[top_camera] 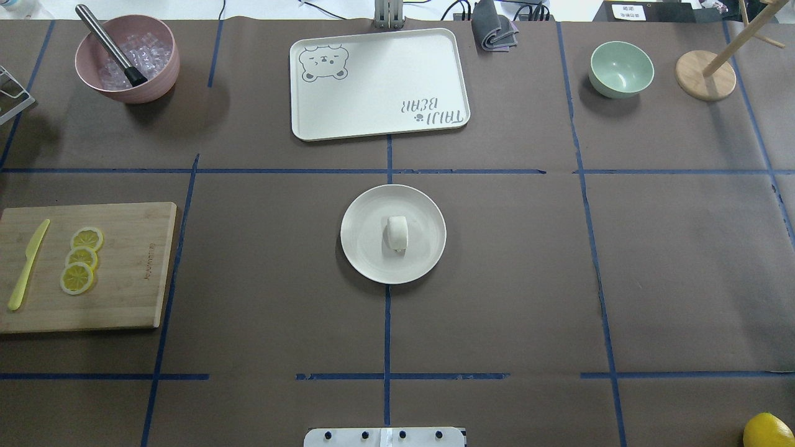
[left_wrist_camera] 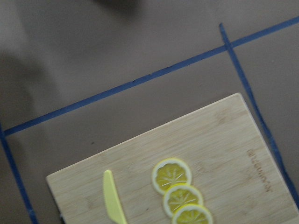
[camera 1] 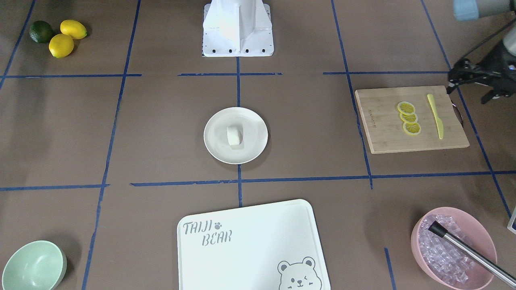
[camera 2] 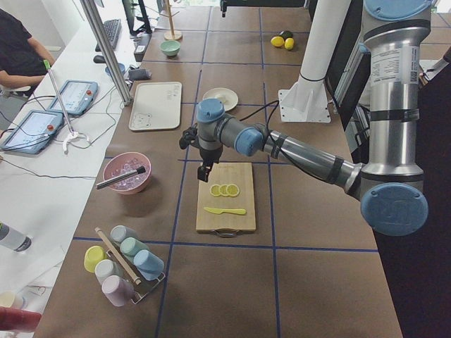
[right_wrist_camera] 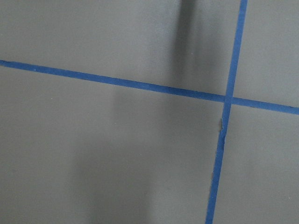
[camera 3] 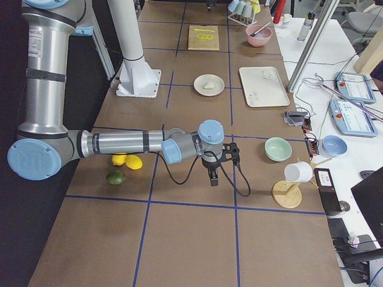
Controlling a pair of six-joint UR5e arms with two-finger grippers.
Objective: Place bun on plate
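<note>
The left claw (camera 2: pixel 205 171) hangs above the far edge of the wooden cutting board (camera 2: pixel 239 218) at the bench's (camera 3: pixel 191 239) left end, near the lemon slices (camera 2: pixel 225 190). I cannot tell whether its fingers are apart or together. The right claw (camera 3: pixel 213 178) hangs over bare bench at the right end, its state equally unclear. Well apart from both, the bun (top_camera: pixel 396 233) lies in the middle of the plate (top_camera: pixel 366 248), at the bench's centre.

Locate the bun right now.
In the overhead view the bun lies mid-table near the centre of the plate, on the robot's side of the bear-print tray.
</note>
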